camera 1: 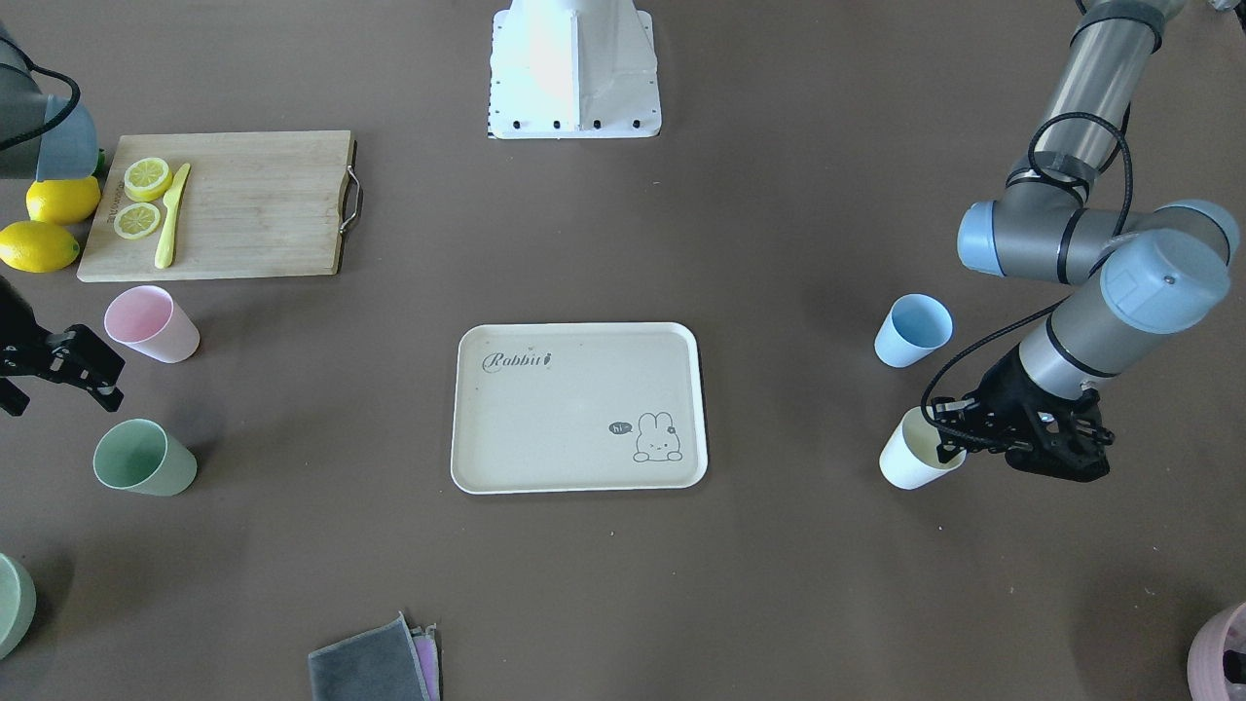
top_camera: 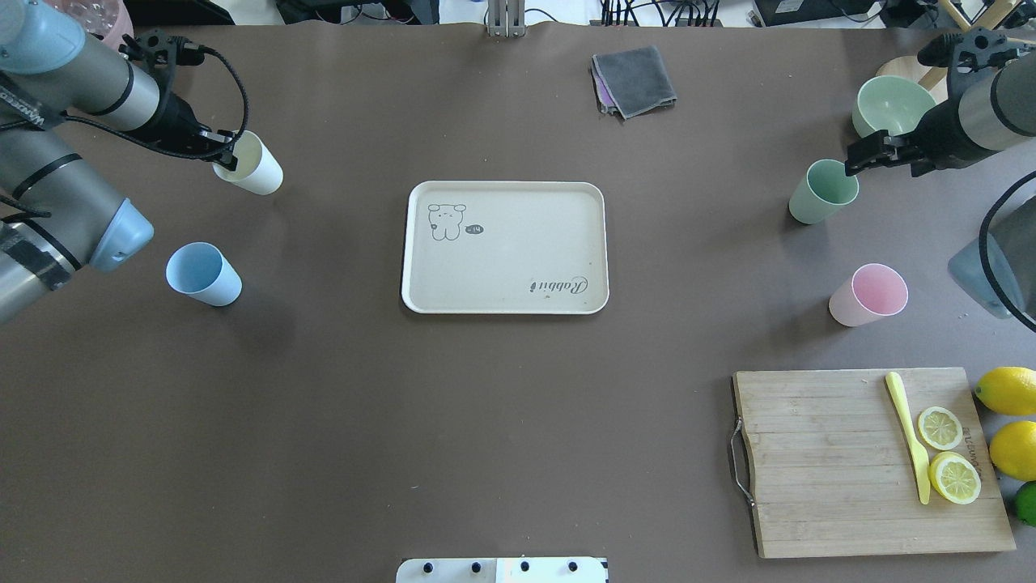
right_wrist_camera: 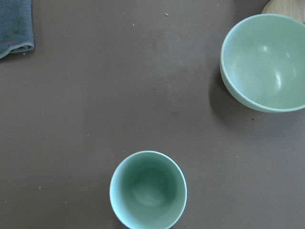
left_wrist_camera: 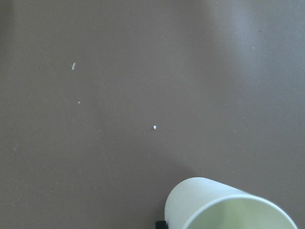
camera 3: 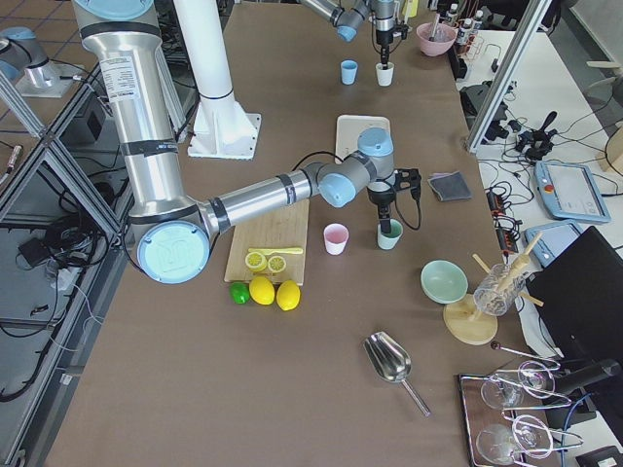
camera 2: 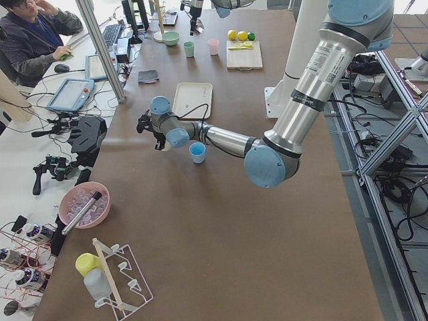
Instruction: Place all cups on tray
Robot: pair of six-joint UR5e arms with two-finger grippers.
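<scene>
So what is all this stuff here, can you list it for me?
tray: one, cream, bunny drawing; table centre
cups: four; pink cup, green cup, blue cup, cream cup; all off the tray
cutting board: one, wooden; near the pink cup
lemon halves: two, yellow; on the board
knife: one, yellow; on the board
whole lemons: two, yellow; beside the board
lime: one, green; beside the lemons
bowl: one, green; beyond the green cup
cloth: one, grey; far table edge
pink bowl: one; table end by the left arm
person: one; seated beside the table
arms: two, silver with blue joints; left gripper at the cream cup's rim, right gripper open above the green cup
</scene>
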